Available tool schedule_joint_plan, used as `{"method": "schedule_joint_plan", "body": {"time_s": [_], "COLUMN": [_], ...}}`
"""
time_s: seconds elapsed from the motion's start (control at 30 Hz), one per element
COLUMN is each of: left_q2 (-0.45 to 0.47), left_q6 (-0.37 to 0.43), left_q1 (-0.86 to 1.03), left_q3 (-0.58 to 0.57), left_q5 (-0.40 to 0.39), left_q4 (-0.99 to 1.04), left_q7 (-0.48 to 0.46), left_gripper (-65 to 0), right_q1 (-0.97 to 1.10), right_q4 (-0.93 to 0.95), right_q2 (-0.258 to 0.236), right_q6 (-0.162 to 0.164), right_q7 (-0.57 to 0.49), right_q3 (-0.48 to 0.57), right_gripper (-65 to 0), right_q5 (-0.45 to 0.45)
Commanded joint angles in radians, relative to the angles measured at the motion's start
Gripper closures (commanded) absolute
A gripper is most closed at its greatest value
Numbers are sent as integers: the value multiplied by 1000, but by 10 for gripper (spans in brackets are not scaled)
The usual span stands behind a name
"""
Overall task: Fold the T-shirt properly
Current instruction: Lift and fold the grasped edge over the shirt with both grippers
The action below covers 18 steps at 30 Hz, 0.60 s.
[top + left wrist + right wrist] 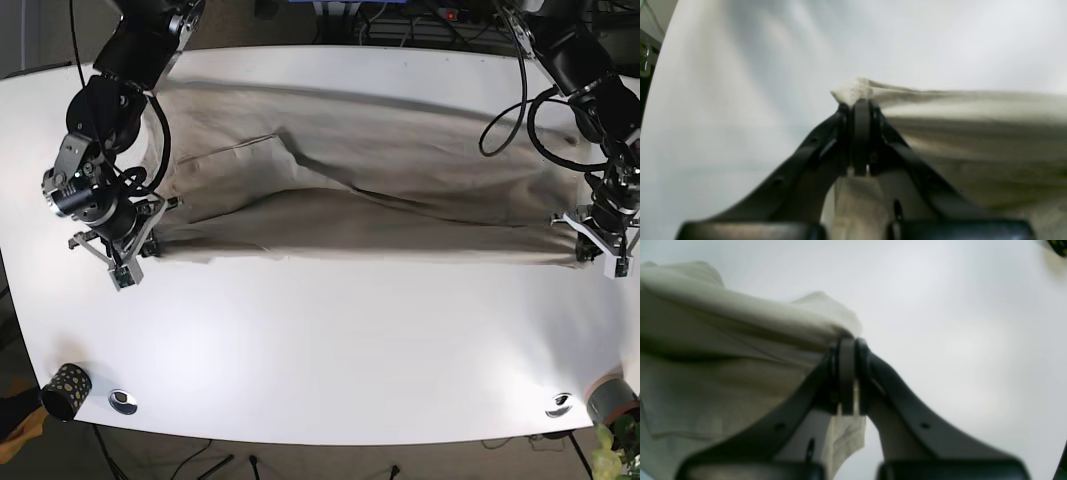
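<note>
Here, the left gripper [860, 100] and right gripper [848, 341] each pinch an end of the beige T-shirt [370, 195], stretched across the white table [330, 340]; no writing is legible.

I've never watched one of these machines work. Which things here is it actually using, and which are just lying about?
In use:
T-shirt, stretched across the white table
left gripper, shut on one corner
right gripper, shut on the other

Lying about:
dark speckled cup at the table's edge
cables behind the table
</note>
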State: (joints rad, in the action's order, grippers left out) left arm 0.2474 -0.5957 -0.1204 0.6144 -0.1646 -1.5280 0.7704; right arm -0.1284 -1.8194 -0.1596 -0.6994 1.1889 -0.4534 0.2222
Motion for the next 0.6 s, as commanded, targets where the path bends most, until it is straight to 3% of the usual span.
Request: {"method": "schedule_joint_plan", "body": {"time_s": [0.0, 0.37, 0.57], "left_q2": [20, 22, 40], "left_q6": [4, 4, 4], "left_q1": [14, 107, 163], "left_q3": [6, 8, 8], "left_q5": [-6, -3, -3], "left_q4": [-30, -36, -39], "left_q7": [-16, -18, -18], "left_gripper": [0, 0, 0], "right_q1": [23, 264, 335], "right_q4": [-66, -105, -99], "right_q2": [-10, 9, 12], "right_q6": [1, 1, 1], "right_q7": [-14, -14, -20], "right_q3": [-3, -45, -46], "right_gripper": [0, 0, 0], "right_q5": [9, 164, 182]}}
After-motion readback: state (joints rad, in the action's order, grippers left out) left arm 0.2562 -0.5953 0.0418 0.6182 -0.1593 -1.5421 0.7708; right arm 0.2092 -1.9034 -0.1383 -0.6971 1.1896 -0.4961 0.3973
